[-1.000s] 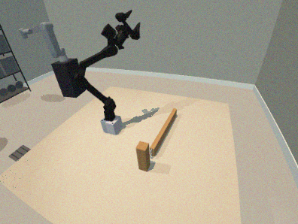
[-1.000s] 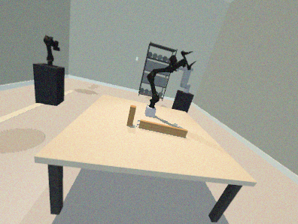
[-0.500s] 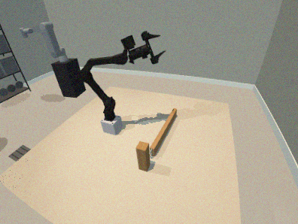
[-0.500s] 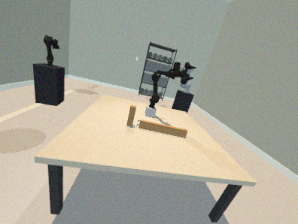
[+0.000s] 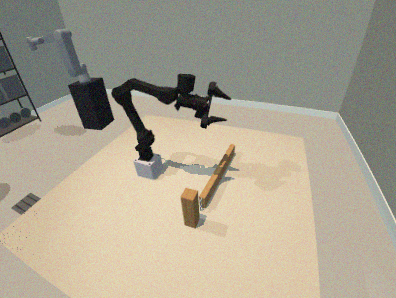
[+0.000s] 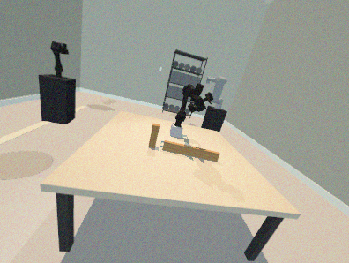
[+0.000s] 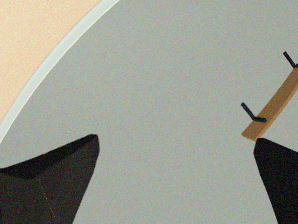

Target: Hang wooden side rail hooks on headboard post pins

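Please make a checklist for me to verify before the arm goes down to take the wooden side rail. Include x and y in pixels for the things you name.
1. Jaws open, nothing between them: ok, the gripper (image 5: 228,109) (image 6: 204,103) (image 7: 180,145) is wide open.
2. Headboard post (image 5: 190,209) (image 6: 153,136) upright on the table (image 5: 125,225) (image 6: 132,176): ok.
3. Wooden side rail (image 5: 215,178) (image 6: 190,150) lying on the table, separate from the post: ok, with its hook end toward the post.
4. Gripper down at the rail: not ok, it is raised above the table.
5. Steel hooks pointing the right way for the pins: cannot tell, too small here.
6. Slot and pins unobstructed: cannot tell, neither is visible.
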